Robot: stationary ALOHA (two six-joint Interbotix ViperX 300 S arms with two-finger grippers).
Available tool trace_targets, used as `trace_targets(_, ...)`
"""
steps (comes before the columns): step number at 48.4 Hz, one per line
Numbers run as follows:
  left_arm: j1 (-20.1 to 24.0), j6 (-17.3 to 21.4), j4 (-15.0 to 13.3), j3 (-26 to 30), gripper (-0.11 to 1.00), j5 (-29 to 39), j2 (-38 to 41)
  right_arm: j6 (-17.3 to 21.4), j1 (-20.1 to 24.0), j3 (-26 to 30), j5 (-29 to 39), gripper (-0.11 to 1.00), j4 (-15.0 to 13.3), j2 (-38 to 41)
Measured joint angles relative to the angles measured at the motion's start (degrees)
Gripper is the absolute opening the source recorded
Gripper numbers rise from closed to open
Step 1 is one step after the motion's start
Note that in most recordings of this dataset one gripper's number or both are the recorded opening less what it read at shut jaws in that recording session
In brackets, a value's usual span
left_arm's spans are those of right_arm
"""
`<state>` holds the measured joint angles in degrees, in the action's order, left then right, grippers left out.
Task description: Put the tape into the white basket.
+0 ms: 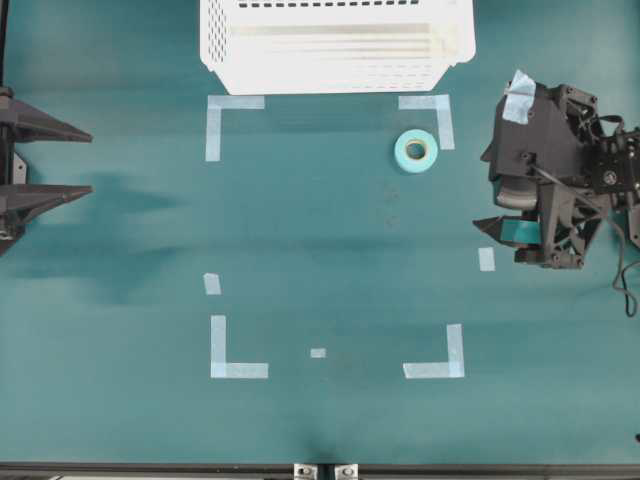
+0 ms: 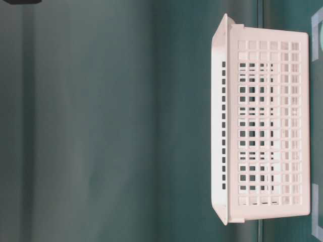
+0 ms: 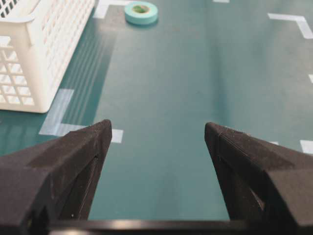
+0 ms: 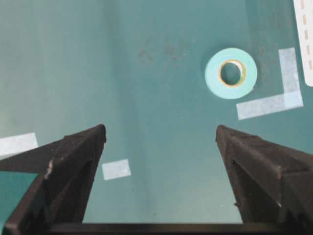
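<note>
On the green desk (image 1: 320, 230), flat on its side: the tape (image 1: 416, 150), a mint ring with tan core, just beside a pale corner mark (image 1: 436, 112) and near the white basket (image 1: 335, 60), not touching it. Basket stands at the far edge, perforated walls upright. My right claw (image 4: 160, 142): spread wide, gripping nothing, the tape ahead of it and toward its right finger. My left claw (image 3: 157, 142): spread wide as well, holding nothing, well apart from the tape, the basket close on its left.
</note>
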<state>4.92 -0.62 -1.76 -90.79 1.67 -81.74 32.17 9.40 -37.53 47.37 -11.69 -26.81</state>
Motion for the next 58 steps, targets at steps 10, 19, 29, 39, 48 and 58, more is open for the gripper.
trace_targets(10, 0.00, 0.00, -0.09, 0.00, 0.32, 0.00, 0.00, 5.89, 0.00, 0.00, -1.41, 0.96, 0.00, 0.09)
trace_targets(19, 0.00, -0.09, -0.09, 0.00, 0.32, 0.00, 0.00, 16.00, -0.62, 0.00, -2.02, 0.96, 0.00, 1.14)
trace_targets(29, 0.00, 0.00, 0.00, 0.00, 0.32, 0.00, 0.00, 25.58, -0.88, 0.35, -2.72, 0.95, 0.00, 3.34)
trace_targets(39, 0.00, 0.00, 0.00, 0.00, 0.32, 0.00, 0.00, 33.84, -1.85, 0.70, -2.90, 0.91, 0.00, 4.48)
trace_targets(48, 0.00, 0.00, -0.09, 0.00, 0.32, 0.00, 0.00, 39.29, -2.90, 0.70, -2.72, 0.91, 2.99, 4.39)
trace_targets(58, 0.00, 0.00, 0.00, 0.00, 0.32, 0.00, 0.00, 44.56, -4.39, 1.14, 0.70, 0.90, 5.01, 4.57)
